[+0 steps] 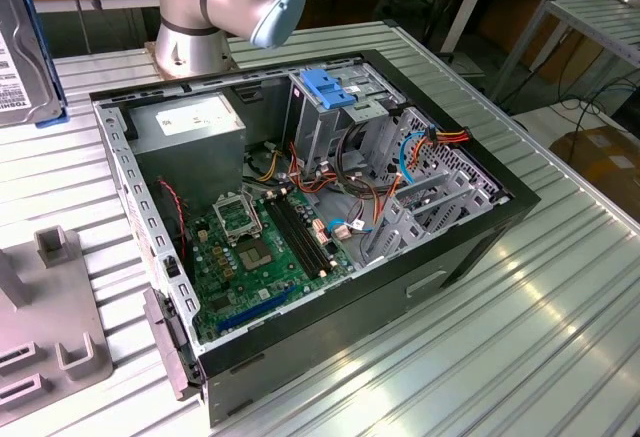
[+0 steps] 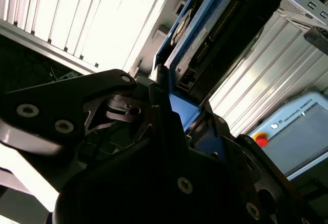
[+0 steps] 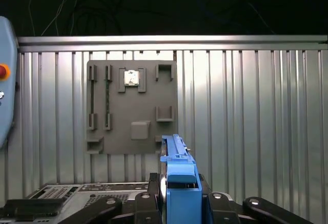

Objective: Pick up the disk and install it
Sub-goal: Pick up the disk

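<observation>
Up at the exterior view's left, outside the open computer case (image 1: 400,297), with gripper (image 3: 180,198) clamped on the disk (image 1: 25,57) by its thin edge: could twist or slip, then jam against the drive cage (image 1: 312,132).

End effector (image 3: 178,192) clamped on disk (image 3: 176,157), arm (image 1: 225,2) aloft

At the exterior view's left of the case (image 1: 400,297) is the disk (image 1: 25,57)
</observation>
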